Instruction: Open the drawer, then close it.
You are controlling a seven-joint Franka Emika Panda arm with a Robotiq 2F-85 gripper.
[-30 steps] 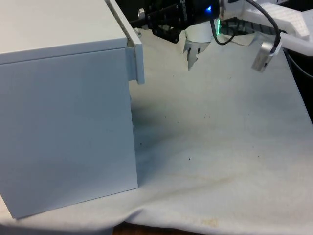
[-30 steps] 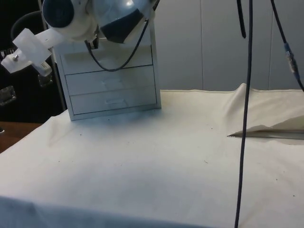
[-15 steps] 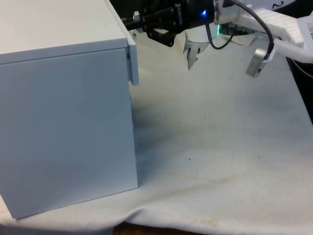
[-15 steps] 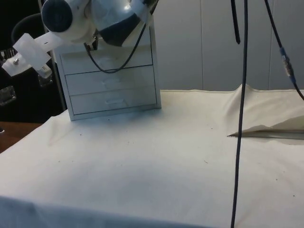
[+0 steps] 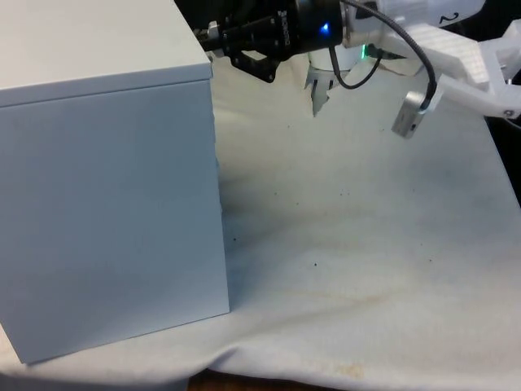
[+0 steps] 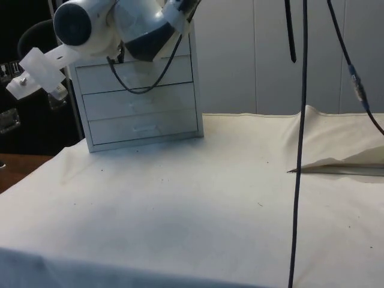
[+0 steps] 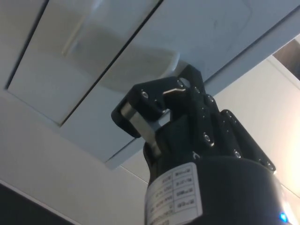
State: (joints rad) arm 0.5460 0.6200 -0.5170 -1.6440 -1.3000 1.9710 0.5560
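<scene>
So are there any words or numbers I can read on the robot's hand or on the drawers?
White sticker on the gripper: rows of print, too small and blurred to read.
Small white print along the gripper's black body in the front view: too blurred to read.
Chest of drawers: no words, numbers or signs on it.

a smooth, matt pale chest of drawers (image 5: pixel 106 163) stood on a creased, speckled white cloth (image 5: pixel 366 244); the pincer (image 7: pixel 154 112) looked like black plastic.
</scene>
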